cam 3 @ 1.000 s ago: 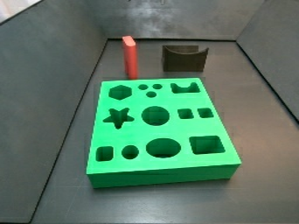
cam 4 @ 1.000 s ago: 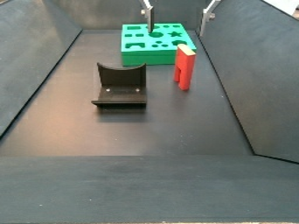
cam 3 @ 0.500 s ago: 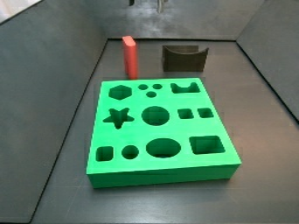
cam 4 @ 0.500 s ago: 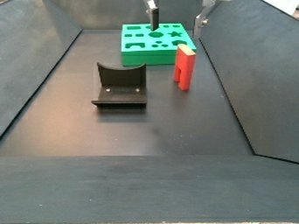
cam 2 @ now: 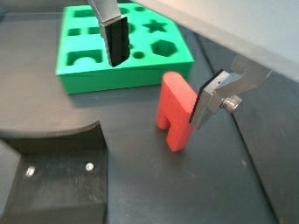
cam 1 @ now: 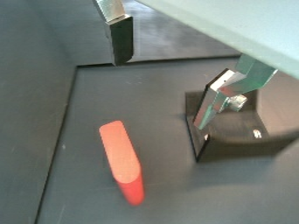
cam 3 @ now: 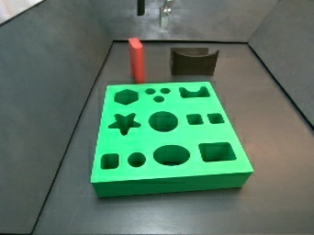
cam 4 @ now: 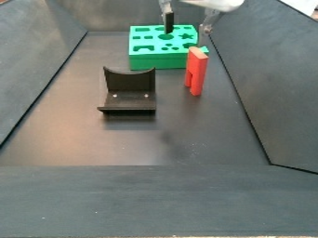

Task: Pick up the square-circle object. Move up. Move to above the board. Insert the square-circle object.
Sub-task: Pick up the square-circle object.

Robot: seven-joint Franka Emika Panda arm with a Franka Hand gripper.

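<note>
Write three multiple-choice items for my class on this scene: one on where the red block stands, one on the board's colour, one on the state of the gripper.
1. Where does the square-circle object stand?
A. On the floor beside the board
B. In a hole of the board
C. Between the closed fingers

2. What colour is the board?
A. Blue
B. Bright green
C. Yellow

3. How is the gripper?
A. Shut on the red block
B. Shut on the dark grey block
C. Open, holding nothing

Answers:
1. A, since both side views show the red block upright on the floor just off the board's edge.
2. B, as the slab with the cut-out holes is bright green in both side views.
3. C, because in both wrist views the fingers stand wide apart above the floor, and the dark grey block rests untouched.
</note>
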